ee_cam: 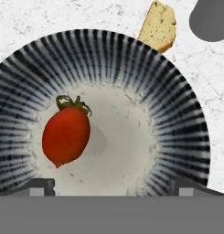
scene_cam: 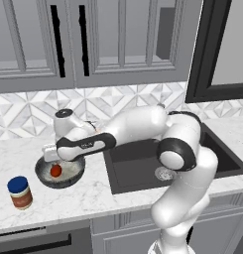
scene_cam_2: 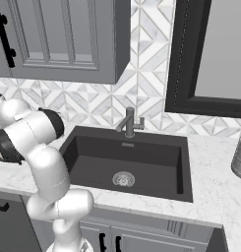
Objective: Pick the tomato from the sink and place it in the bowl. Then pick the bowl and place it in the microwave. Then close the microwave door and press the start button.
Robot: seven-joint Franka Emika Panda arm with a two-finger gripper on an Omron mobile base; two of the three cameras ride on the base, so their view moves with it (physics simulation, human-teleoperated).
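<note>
The jaws stand apart with nothing between them, their two tips showing wide-set at the bottom of the hand view, on either side of the bowl (ee_cam: 177, 114). The gripper (scene_cam: 52, 158) hangs just above the bowl's far-left rim in the left base view. The tomato (ee_cam: 66, 134) lies inside the bowl on the pale bottom, left of centre, its green stem on top. The hand view also shows a tan bread slice (ee_cam: 157, 26) touching the bowl's rim, which the left base view hides behind the arm. The bowl sits on the marble surface (scene_cam: 93, 198) left of the sink (scene_cam: 138, 168). A blue-lidded jar (scene_cam: 20, 193) stands near-left of the bowl. The right base view shows the sink's faucet (scene_cam_2: 129, 123) and round drain (scene_cam_2: 123, 179).
</note>
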